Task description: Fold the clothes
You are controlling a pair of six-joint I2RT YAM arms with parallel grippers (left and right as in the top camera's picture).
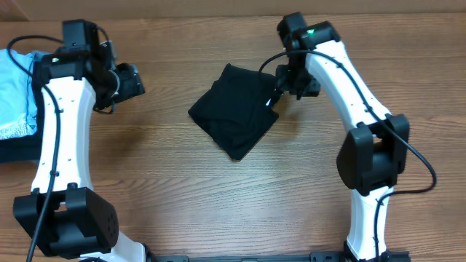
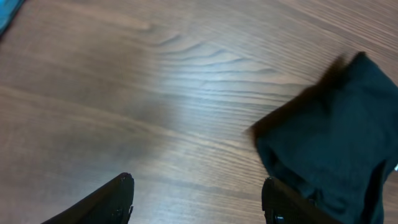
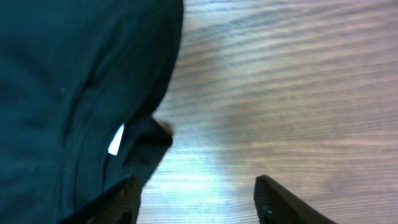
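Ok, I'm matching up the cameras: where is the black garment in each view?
Overhead: black garment just above centre.
Left wrist: black garment at right edge.
Right wrist: black garment fills the left side.
Shared landmark: wooden table grain around it.

- Desk (image 1: pixel 218 196): open wood across the front and middle, between the two arm bases. This is the broadest passage.
- Clothes (image 1: pixel 234 109): black heap, centre-rear, the only obstacle mid-desk. Bare wood shows on all sides of it.
- Light-blue garment (image 1: pixel 13 87): far left edge, lying over a dark piece (image 1: pixel 18 151). It takes up that corner and sits well apart from the clothes.
- Left fingers (image 2: pixel 118 199): spread, with bare wood between them. The clothes lie ahead to their right, with an open lane up to them.
- Right fingers (image 3: pixel 273 199): spread at the clothes' right edge. One finger seems to sit over the hem, though contact is unclear. Wood is free beyond the other.
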